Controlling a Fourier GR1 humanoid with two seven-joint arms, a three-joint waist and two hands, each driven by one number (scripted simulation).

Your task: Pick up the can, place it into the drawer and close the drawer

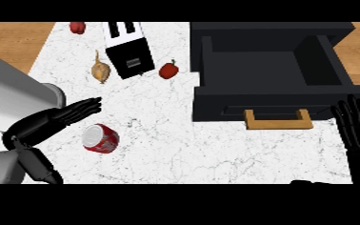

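A red can (100,138) with a silver top stands upright on the white marble counter, at the lower left. My left hand (56,120) sits just above and left of it, fingers straight and pointing right, not touching the can. The black drawer (267,66) stands pulled open at the right, its inside bare, with a wooden handle (278,119) on its front. My right hand (349,124) shows at the right edge, fingers straight and up, resting beside the drawer's front corner.
A black and white toaster (129,50) stands at the back. Beside it lie a tan onion (100,70), a red pepper (168,70) and another red thing (77,27) at the back edge. Wooden floor shows at the far left and far right.
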